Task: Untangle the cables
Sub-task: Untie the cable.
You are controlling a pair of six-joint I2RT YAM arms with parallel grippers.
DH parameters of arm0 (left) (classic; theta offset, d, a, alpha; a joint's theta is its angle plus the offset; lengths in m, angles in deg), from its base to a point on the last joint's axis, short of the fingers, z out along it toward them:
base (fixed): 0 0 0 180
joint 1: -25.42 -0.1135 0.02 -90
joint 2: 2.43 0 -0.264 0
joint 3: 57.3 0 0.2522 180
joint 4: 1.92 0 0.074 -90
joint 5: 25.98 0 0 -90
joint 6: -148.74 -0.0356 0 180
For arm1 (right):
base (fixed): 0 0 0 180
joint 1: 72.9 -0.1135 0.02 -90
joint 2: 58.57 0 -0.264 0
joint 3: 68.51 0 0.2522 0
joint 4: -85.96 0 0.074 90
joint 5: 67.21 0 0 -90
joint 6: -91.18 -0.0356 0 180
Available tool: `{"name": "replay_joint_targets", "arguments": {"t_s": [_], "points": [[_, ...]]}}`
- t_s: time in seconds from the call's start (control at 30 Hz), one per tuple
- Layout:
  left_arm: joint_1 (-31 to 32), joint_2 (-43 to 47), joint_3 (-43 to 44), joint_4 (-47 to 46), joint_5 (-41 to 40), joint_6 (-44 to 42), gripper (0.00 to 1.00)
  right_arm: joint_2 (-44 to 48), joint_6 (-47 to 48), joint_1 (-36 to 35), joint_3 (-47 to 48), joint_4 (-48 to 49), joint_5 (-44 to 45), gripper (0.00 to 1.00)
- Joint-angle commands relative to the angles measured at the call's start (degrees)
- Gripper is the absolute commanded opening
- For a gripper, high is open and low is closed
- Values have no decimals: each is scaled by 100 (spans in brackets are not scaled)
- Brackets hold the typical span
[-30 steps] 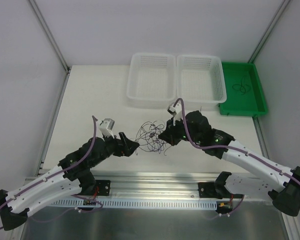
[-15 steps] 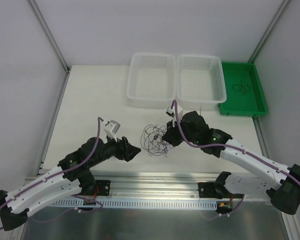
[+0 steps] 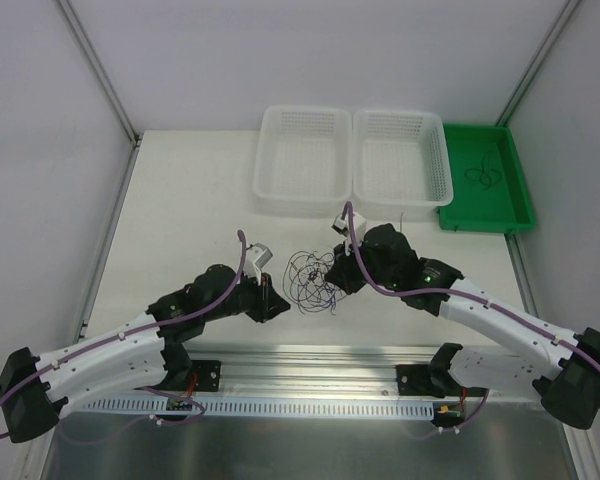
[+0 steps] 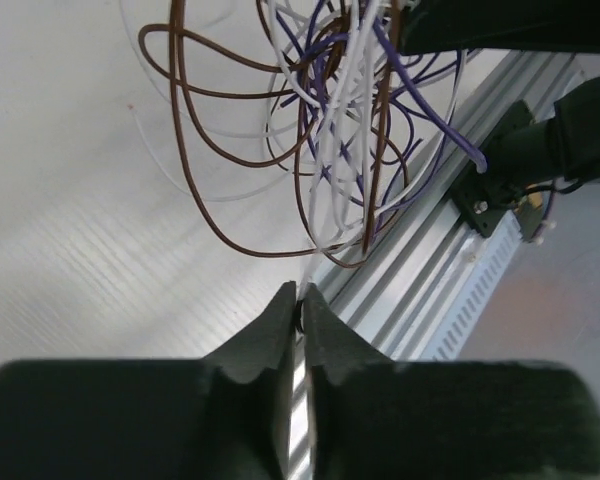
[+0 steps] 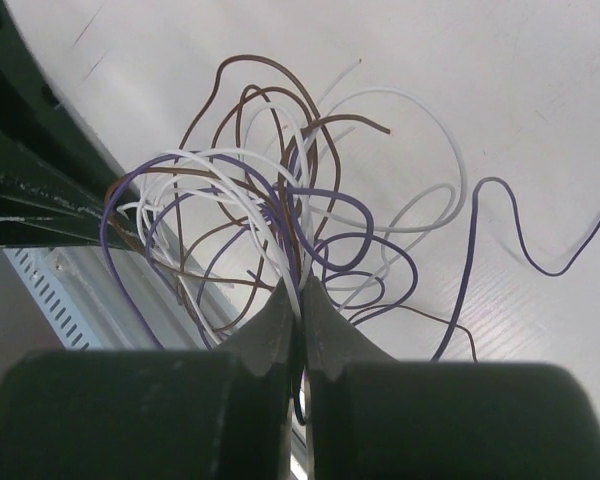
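Right fingers [image 5: 325, 325] pinching cables [image 5: 280, 215], left fingers [image 4: 325, 325] closed nearby, elbows bent

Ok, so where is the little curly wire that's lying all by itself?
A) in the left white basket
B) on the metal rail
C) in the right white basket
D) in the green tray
D: a small dark curly wire lies alone on the floor of the green tray, well apart from the tangled bundle.
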Motion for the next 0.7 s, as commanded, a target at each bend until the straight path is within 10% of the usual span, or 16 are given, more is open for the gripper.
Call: {"name": "replay_joint_targets", "arguments": {"t_s": [0.0, 0.67], "points": [[47, -28, -47, -495, 327, -42, 0, 92, 70, 49, -46, 161, 184, 1], [-348, 1318, 2577, 4917, -5216, 574, 0, 1595, -467, 3089, -556, -1887, 2170, 1]]}}
